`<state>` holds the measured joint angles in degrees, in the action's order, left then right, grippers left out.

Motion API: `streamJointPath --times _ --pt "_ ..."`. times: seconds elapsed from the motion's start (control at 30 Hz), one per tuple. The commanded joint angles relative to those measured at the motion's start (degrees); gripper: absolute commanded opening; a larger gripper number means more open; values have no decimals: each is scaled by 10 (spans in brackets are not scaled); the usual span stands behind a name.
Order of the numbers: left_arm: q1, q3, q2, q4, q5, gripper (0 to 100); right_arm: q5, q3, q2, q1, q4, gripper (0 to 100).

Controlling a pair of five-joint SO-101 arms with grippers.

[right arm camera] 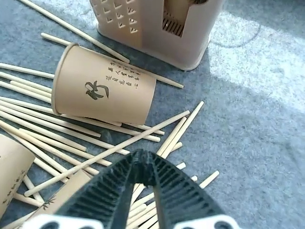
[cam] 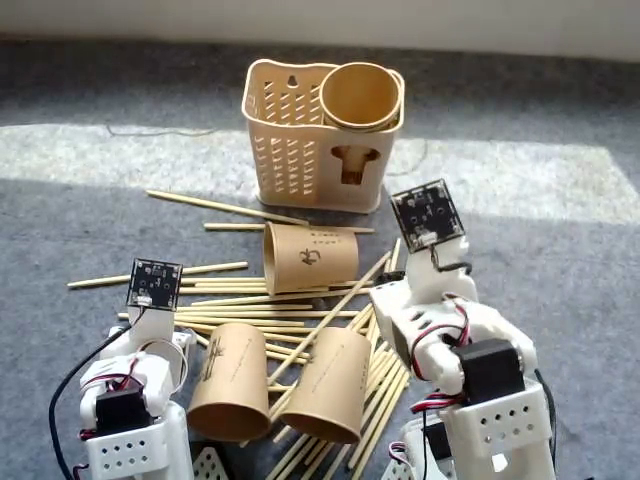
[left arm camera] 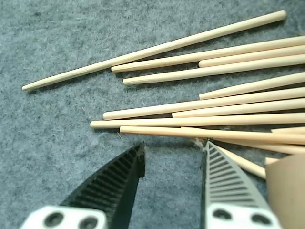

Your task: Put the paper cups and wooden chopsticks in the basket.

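Observation:
A beige slotted basket [cam: 300, 140] stands upright at the back of the table with nested paper cups [cam: 360, 95] inside it. Three more paper cups lie on their sides: one in the middle [cam: 310, 258] [right arm camera: 105, 88] and two nearer the arms [cam: 228, 380] [cam: 330, 385]. Many wooden chopsticks [cam: 270, 315] [left arm camera: 200, 119] are scattered around and under them. My left gripper [left arm camera: 174, 153] is open just above the mat, at the ends of several chopsticks, with nothing between its fingers. My right gripper [right arm camera: 143, 160] is shut and empty, hovering over chopsticks [right arm camera: 109, 150] short of the middle cup.
The grey felt mat [cam: 560, 260] covers the table, with bare room to the right of the basket and at the far left. A cup's rim [left arm camera: 288, 191] sits close beside my left gripper. The basket's wall [right arm camera: 157, 28] stands beyond the middle cup.

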<state>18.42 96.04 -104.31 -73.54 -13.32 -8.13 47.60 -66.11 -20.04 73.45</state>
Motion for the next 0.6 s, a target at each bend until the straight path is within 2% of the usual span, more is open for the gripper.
streamJointPath --times 0.0,0.17,0.37,0.57 --pt "7 11 -4 8 -4 189 1 39 -44 -2 -23 6" --pt "7 11 -4 8 -4 189 4 107 -93 4 -22 6" --pt "7 11 -4 8 -4 189 1 196 -163 58 -24 6" --pt "7 11 -4 8 -4 189 1 251 -266 78 -24 6"
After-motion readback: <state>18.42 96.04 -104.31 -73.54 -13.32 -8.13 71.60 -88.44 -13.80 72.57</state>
